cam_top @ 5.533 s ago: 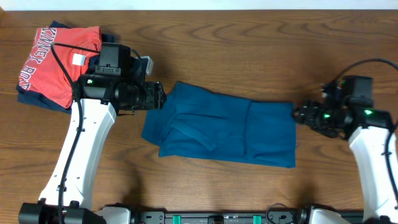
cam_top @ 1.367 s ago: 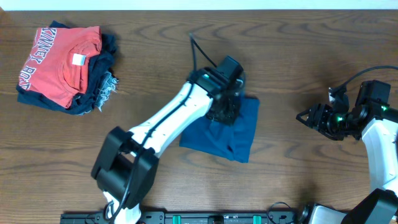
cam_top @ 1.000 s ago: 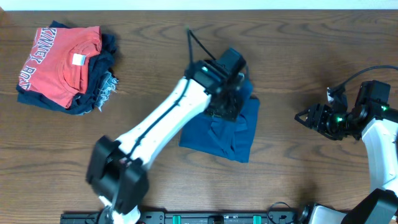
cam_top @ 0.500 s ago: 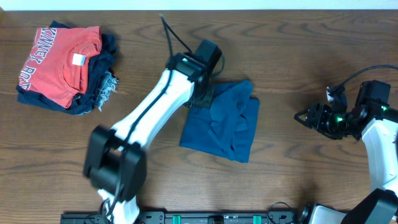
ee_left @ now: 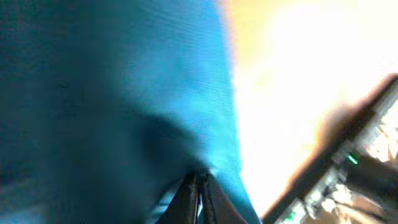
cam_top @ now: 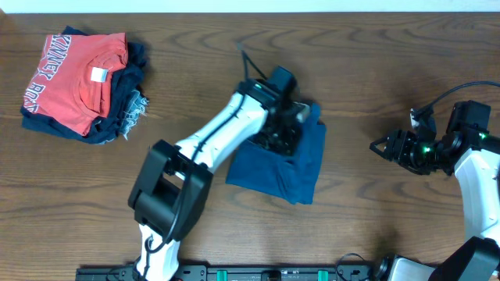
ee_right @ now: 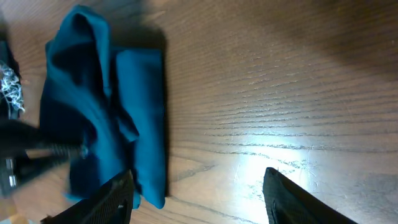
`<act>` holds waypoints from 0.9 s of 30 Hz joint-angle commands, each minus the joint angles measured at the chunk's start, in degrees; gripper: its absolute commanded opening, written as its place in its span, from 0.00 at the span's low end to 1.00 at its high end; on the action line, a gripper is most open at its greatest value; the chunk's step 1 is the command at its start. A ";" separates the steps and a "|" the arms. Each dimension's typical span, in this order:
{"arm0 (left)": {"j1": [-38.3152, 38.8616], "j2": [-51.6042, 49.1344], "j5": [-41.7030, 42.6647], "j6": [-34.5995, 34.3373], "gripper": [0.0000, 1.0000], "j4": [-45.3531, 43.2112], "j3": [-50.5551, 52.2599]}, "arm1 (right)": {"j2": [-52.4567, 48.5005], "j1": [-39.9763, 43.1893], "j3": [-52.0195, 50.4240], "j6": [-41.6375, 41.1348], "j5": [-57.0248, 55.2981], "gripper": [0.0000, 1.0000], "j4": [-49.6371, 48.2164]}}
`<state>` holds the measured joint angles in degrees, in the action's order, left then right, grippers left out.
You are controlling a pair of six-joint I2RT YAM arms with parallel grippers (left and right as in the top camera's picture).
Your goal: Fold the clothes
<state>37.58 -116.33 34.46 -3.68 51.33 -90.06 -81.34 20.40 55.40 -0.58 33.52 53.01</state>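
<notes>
A blue garment (cam_top: 303,168) lies folded into a rough rectangle at the middle of the wooden table. My left gripper (cam_top: 283,134) is moving above its upper part, reaching in from the lower left. In the left wrist view blue cloth (ee_left: 112,93) fills the left and middle of the frame, and the left gripper (ee_left: 199,182) is shut with the fabric below its tips. My right gripper (cam_top: 384,147) stands open to the right of the garment, apart from it. In the right wrist view the garment (ee_right: 106,112) lies to the left of the right gripper (ee_right: 199,196), whose jaws stand wide over bare wood.
A stack of folded clothes (cam_top: 74,78), red shirt on top of dark blue and denim, sits at the back left. The table's far edge (cam_top: 250,11) runs along the top. A black rail (cam_top: 250,273) lines the near edge.
My left gripper has shut and swung from the garment's upper left edge back to the right over it. The long garment of earlier is now folded small. The right arm has barely moved.
</notes>
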 commanded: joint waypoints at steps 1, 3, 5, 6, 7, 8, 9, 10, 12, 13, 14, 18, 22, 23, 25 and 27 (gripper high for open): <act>3.69 2.23 6.08 3.13 0.06 0.66 -0.33 | -0.20 0.28 -0.13 1.11 0.96 0.65 -0.33; 5.38 2.36 6.05 3.50 0.06 0.85 -0.33 | -0.20 0.26 -0.13 1.11 0.96 0.64 -0.63; 6.16 2.99 6.05 3.50 0.07 1.16 -0.68 | -0.20 0.26 -0.13 1.09 0.96 0.64 -0.74; 6.16 3.39 6.03 3.50 0.07 1.86 -1.27 | -0.20 0.26 -0.13 1.11 0.98 0.64 -0.74; 5.86 4.04 5.70 3.50 0.07 3.04 -2.27 | -0.20 0.26 -0.13 1.09 0.98 0.64 -0.72; 5.35 4.94 4.66 3.48 0.07 4.24 -3.34 | -0.20 0.26 -0.13 1.11 0.96 0.64 -0.72; 4.66 6.05 2.62 3.48 0.07 5.40 -4.28 | -0.20 0.26 -0.13 1.09 0.98 0.65 -0.72; 3.87 7.43 -0.44 3.43 0.07 6.51 -5.09 | -0.20 0.26 -0.13 1.09 0.98 0.64 -0.72; 2.32 10.32 -8.41 2.49 0.08 8.02 -5.92 | -0.20 0.26 -0.13 1.09 0.98 0.65 -0.72; 1.64 11.61 -12.22 1.86 0.08 8.24 -5.90 | -0.20 0.26 -0.13 1.11 0.98 0.65 -0.72; 1.01 12.61 -15.67 1.46 0.08 8.44 -5.90 | -0.20 0.26 -0.13 1.11 0.98 0.65 -0.72; -1.84 13.42 -23.74 1.51 0.07 7.74 -5.44 | -0.20 0.26 -0.13 1.09 0.96 0.64 -0.74; -3.52 10.80 -23.80 1.46 0.06 2.64 -2.25 | -0.20 0.26 -0.13 1.09 0.98 0.65 -0.76; -3.56 9.53 -23.78 1.25 0.06 1.42 -1.62 | -0.20 0.26 -0.13 1.09 0.98 0.64 -0.76; -3.48 6.88 -23.37 0.81 0.05 0.00 -0.87 | -0.20 0.26 -0.13 1.09 0.98 0.65 -0.74; -2.80 3.69 -22.23 0.85 0.06 -0.31 -0.79 | -0.20 0.26 -0.13 1.07 1.01 0.64 -0.74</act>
<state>34.20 -108.29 12.93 -1.91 50.98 -92.33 -81.34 20.40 55.40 -0.58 33.54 52.45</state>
